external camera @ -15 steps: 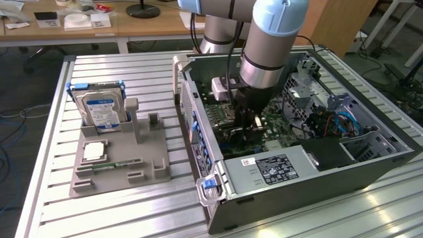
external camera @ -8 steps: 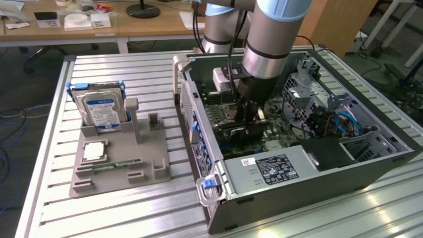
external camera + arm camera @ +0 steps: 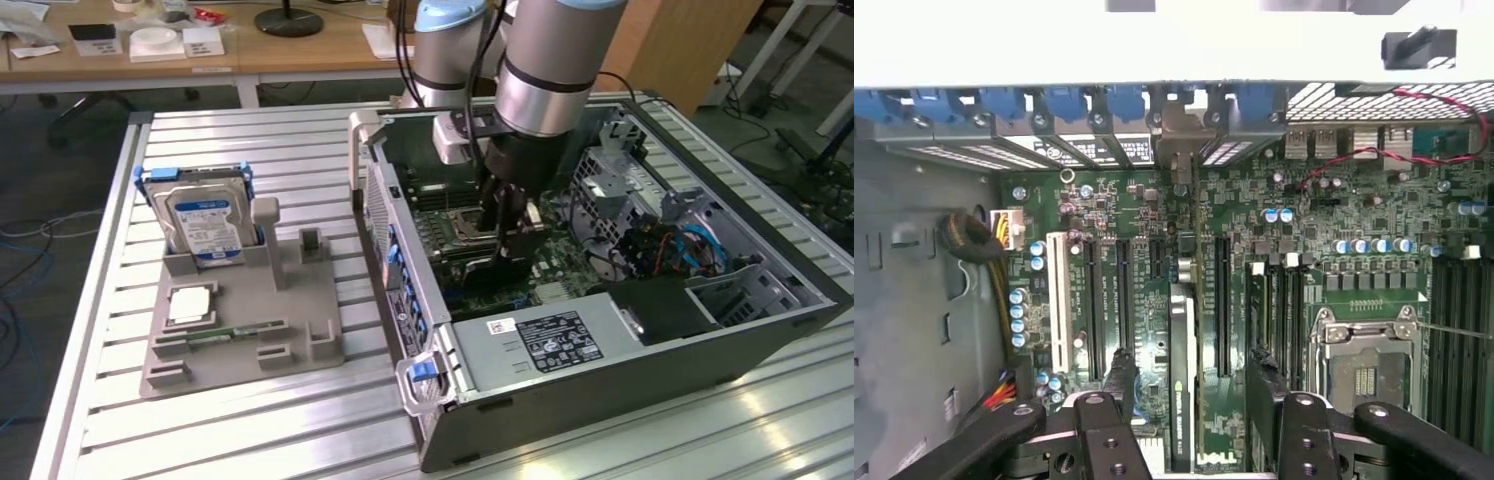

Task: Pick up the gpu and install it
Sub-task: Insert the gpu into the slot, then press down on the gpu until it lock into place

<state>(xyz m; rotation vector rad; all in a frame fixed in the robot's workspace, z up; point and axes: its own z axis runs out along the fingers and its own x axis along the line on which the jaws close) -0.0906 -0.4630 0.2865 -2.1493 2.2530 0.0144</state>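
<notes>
Gripper inside open computer case, lowered over motherboard. Fingers spread wide, nothing pinched between them. In wrist view, one dark finger on each side of gpu, neither seen touching it.

Gpu standing on edge between the two fingers, seen edge-on as a slim dark card running away from the gripper toward the rear bracket at the case wall. Card lined up with an expansion slot and apparently seated there; full engagement not verifiable. Black expansion slots just beside the card on both sides; white slot further out, past one finger. Empty CPU socket beyond the other finger, memory slots past that. Blue retention clips in a row along the case wall ahead of the gripper.

In exterior view, arm reaching down into the case, gripper low over the board. Power supply with label in the case, close by the gripper. Grey parts holder well apart from the gripper, outside the case on slatted table, toward the exterior view's left. Hard drive upright in the holder; narrow green memory stick lying in it.
</notes>
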